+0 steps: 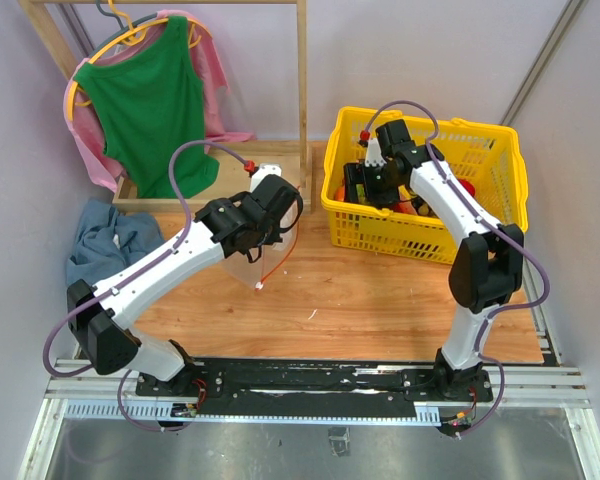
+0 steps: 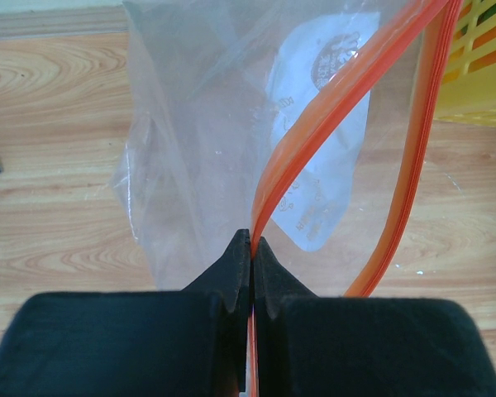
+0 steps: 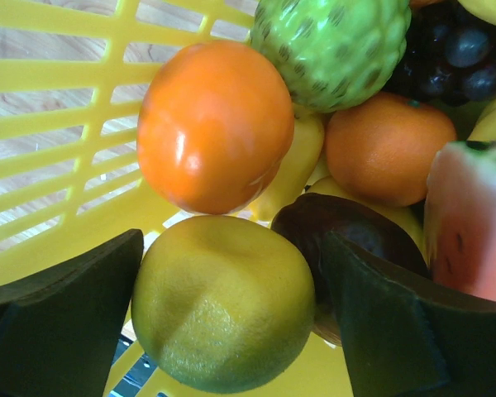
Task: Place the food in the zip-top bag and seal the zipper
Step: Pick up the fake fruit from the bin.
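At centre left of the top view, the left gripper (image 2: 252, 241) is pinched tight on the orange-red zipper (image 2: 331, 106) of the clear zip-top bag (image 2: 198, 149), seen against the wooden table (image 2: 50, 165). At upper right, inside the yellow basket (image 1: 500, 160), the right gripper (image 3: 231, 248) stands wide astride a yellow-green citrus (image 3: 223, 322); I cannot tell whether it touches. An orange fruit (image 3: 215, 124), a dark purple piece (image 3: 347, 231) and a watermelon slice (image 3: 471, 223) crowd close. A blue cloth (image 1: 105, 240) lies at far left.

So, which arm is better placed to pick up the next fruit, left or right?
Right. The right claw is inside the yellow basket, jaws open on either side of the yellow-green fruit. The left claw is shut on the zipper of the clear bag.
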Action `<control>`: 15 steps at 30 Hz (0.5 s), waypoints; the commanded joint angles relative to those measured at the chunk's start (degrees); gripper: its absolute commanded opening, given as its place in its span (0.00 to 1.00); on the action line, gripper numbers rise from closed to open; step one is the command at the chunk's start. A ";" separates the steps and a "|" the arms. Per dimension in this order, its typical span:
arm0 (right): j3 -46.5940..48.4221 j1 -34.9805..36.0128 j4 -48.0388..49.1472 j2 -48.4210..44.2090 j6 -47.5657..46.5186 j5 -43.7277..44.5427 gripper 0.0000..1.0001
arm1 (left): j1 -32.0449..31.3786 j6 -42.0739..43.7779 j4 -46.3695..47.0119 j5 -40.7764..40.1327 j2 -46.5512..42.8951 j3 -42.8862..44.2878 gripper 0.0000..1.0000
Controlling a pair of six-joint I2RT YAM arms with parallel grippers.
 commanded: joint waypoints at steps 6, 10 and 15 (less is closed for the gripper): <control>0.99 0.11 -4.26 -6.90 -2.98 1.37 0.48 | 0.27 -2.57 1.56 2.25 -0.71 0.64 0.00; -0.13 0.10 -2.62 -8.56 -3.48 1.37 0.39 | 0.27 -3.05 2.93 2.60 -2.50 -0.60 0.00; -1.58 0.19 1.28 -12.21 -3.82 1.00 0.38 | 0.26 -3.49 2.82 4.10 -2.90 -0.84 0.00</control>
